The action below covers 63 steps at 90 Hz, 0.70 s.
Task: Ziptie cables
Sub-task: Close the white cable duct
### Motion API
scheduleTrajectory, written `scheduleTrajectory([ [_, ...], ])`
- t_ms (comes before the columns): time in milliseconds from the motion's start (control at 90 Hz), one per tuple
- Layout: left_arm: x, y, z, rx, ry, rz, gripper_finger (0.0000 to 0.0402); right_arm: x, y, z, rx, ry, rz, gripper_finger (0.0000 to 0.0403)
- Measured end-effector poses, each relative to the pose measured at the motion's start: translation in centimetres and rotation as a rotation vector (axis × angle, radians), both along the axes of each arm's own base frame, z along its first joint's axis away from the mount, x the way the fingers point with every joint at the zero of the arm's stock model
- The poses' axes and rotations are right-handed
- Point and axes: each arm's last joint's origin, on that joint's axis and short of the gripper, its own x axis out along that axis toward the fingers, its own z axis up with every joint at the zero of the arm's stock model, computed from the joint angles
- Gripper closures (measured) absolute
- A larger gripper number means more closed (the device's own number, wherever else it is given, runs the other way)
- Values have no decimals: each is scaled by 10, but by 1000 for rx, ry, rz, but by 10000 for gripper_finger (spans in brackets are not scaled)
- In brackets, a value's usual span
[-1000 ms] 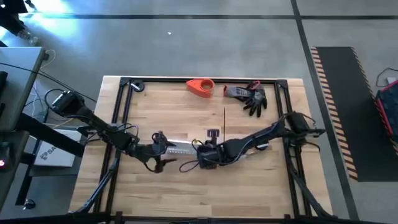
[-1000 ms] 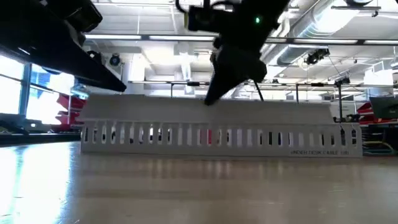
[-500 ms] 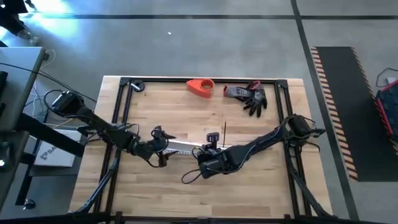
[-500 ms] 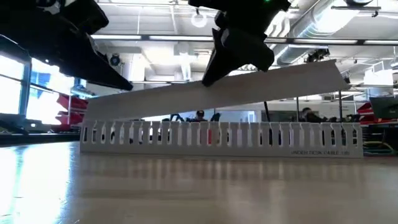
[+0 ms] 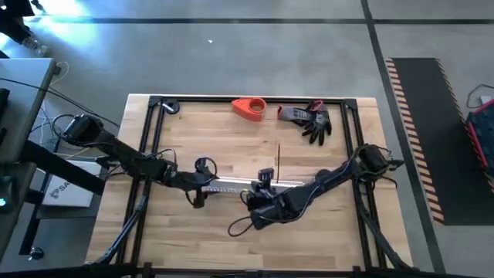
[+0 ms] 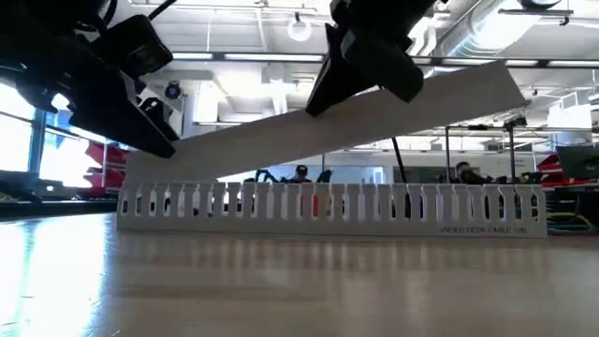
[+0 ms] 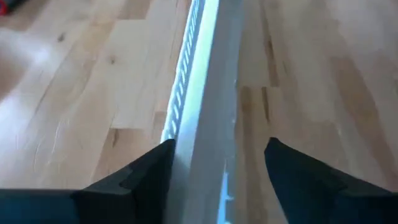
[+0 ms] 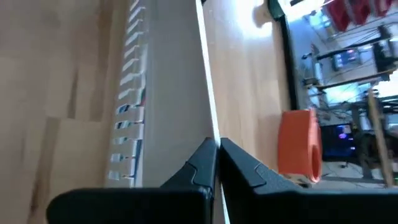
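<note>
A white slotted channel (image 6: 374,202) lies along the table's middle (image 5: 231,186). A flat white strip (image 6: 281,131) slants above it, its left end down on the channel's left end and its right end raised. My right gripper (image 6: 323,98) is shut on the strip. My left gripper (image 7: 217,155) is open at the left end (image 5: 202,188), one finger on each side of strip and channel. Whether those fingers touch either one, I cannot tell. The cables are hidden. My right gripper pinches one long edge of the strip (image 8: 210,121) between its two fingers (image 8: 199,163), about midway along its length. The fingers slant down from above. The strip is tilted, its right end (image 6: 505,86) lifted clear and its left end (image 6: 140,161) on the channel.
An orange roll (image 5: 248,108), a grey tool (image 5: 292,114) and black gloves (image 5: 316,125) lie at the far edge. A thin dark straight strand sticks up above the channel. Dark frame rails (image 5: 147,154) run along the table's sides. Bare wood stretches toward the near edge.
My right gripper has gone up and toward the near edge with the strip. The strip lay flat on the channel. Now its right end is raised while its left end stays down. My left gripper has come down at the strip's left end.
</note>
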Motion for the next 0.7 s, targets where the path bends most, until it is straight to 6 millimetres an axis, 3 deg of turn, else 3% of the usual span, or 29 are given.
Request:
scheduleTrajectory([
  [333, 0, -1, 0, 9, -1, -7, 388, -3, 7, 0, 0, -21, -1, 403],
  [522, 3, -3, 8, 120, 19, 30, 399, -4, 7, 4, 97, -16, 6, 403],
  [700, 8, -5, 25, 291, 69, 57, 401, -10, 7, 32, 236, -86, 28, 383],
])
